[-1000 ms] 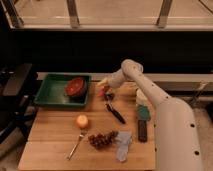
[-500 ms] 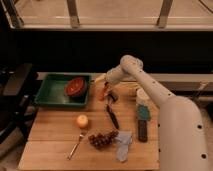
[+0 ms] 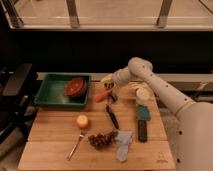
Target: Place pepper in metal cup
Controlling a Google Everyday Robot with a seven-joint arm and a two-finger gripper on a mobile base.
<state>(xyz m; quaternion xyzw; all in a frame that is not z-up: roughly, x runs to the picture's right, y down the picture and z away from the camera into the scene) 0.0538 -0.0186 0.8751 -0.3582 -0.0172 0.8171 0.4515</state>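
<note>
The end effector is hovering over the far middle of the wooden counter, just right of the green tray, and is open above the pepper. The pepper is slim, orange-red and tapered, angling down to the left, lying on the wood. A small dark object just right of it may be the cup, though that is hard to make out. A red bowl is sitting in the tray.
</note>
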